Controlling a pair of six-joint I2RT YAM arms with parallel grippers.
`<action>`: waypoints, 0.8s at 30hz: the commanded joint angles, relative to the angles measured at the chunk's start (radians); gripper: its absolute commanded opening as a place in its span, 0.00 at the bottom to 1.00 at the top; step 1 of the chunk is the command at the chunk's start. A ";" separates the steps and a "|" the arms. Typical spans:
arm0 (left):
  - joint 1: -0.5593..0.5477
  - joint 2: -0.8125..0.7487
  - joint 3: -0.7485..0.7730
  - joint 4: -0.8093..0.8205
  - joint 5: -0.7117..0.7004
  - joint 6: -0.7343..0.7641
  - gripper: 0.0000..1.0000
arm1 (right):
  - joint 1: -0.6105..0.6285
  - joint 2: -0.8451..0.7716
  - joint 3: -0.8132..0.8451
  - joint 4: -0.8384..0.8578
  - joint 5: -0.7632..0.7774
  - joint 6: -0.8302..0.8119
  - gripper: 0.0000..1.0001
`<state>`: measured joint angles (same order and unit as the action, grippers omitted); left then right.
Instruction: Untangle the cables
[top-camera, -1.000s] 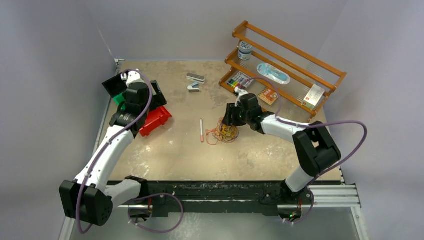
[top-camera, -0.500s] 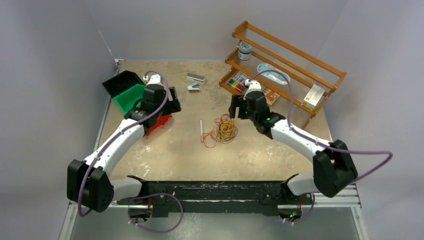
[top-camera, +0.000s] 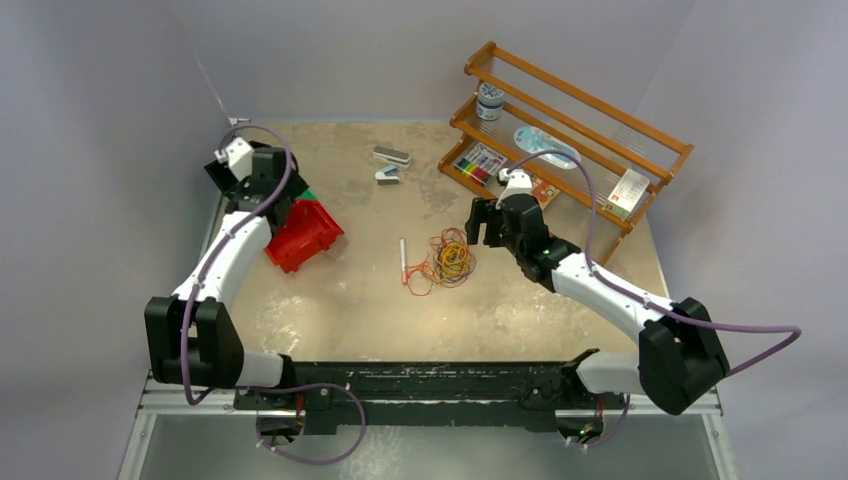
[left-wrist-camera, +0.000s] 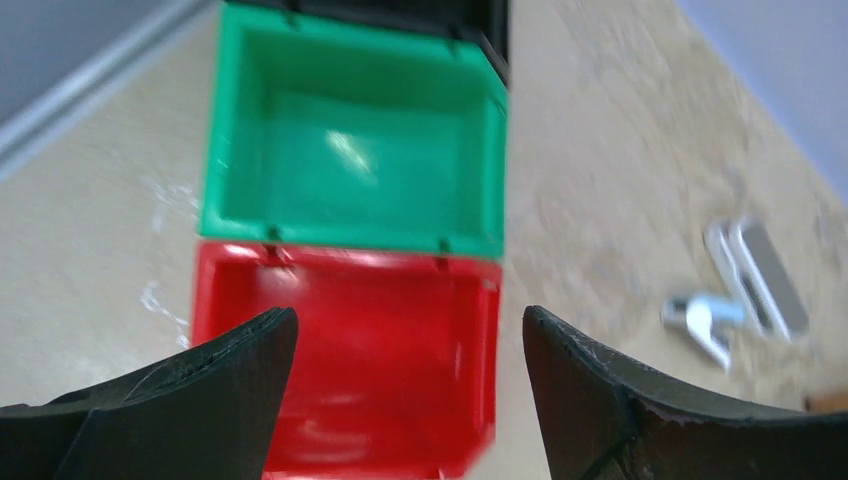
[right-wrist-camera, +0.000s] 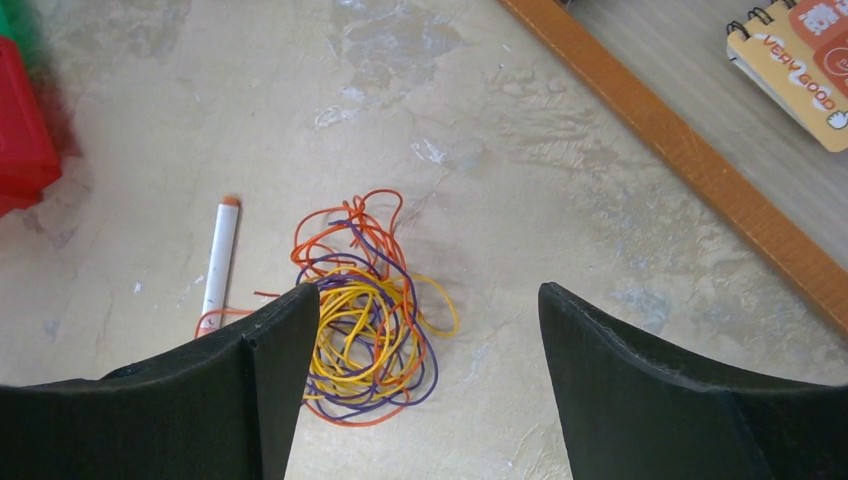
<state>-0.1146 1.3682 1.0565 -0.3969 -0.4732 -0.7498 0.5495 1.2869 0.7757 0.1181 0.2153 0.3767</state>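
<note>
**Both grippers open; cables tangled at mid-table**

Near the middle of the table (top-camera: 350, 300): cables (right-wrist-camera: 365, 320), a single tangle of red-orange, yellow and purple loops, lying flat and held by nothing. Just beside the tangle on its left: a white pen (right-wrist-camera: 218, 262) with an orange tip, with one orange strand ending near its lower end. Close to the tangle but clear of it: right gripper (right-wrist-camera: 425, 300), jaws spread wide, gripping nothing, the wires showing on the table between the two fingers. At the far left of the table: left gripper (left-wrist-camera: 407, 318), likewise spread wide and empty, poised over a red bin (left-wrist-camera: 345, 370) and a green bin (left-wrist-camera: 355, 170), seen edge to edge in the wrist view. At the far right corner: a wooden rack (top-camera: 570, 130), with a spiral notebook (right-wrist-camera: 795, 60) on its lowest shelf.
</note>
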 joint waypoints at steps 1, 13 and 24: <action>0.080 0.023 0.095 -0.043 -0.131 -0.107 0.82 | 0.000 -0.016 -0.006 0.069 -0.035 0.011 0.82; 0.318 0.206 0.196 -0.089 -0.037 0.059 0.78 | 0.000 0.009 -0.010 0.098 -0.051 -0.010 0.82; 0.345 0.412 0.321 -0.168 0.026 0.158 0.54 | 0.000 -0.014 -0.023 0.106 -0.054 -0.036 0.82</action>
<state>0.2214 1.7737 1.3048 -0.5220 -0.4267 -0.6422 0.5495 1.2896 0.7589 0.1787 0.1646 0.3668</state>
